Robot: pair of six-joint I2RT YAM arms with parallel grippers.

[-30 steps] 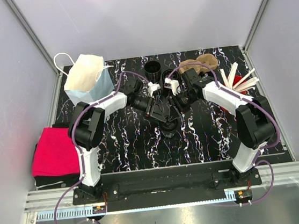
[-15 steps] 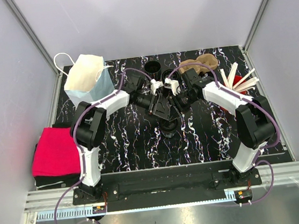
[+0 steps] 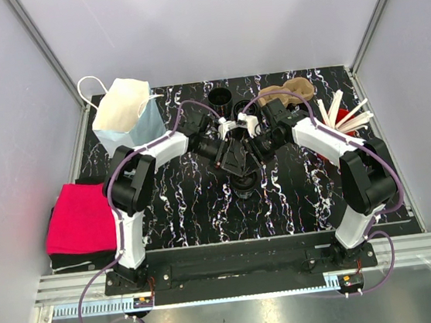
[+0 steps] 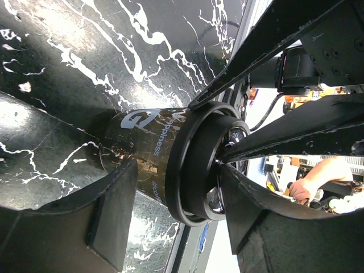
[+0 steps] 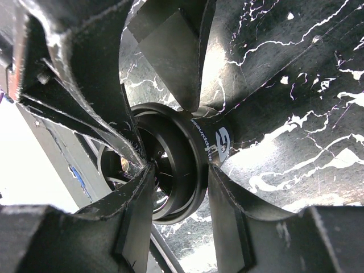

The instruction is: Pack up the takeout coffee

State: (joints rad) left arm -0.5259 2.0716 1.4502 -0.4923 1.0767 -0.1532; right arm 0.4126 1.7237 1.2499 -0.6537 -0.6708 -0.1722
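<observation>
Presently: lidded coffee cup upright mid-frame on table; left gripper spread astride it, right gripper straddling lid, closure cannot be told; step apparently lid-seating, next needing firm lift toward bag, upper left.

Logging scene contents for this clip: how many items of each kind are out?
Black cups: 2
Paper bag: 1
Cardboard carrier: 1
Red cloth: 1
Stirrer bundle: 1
Total: 6
</observation>
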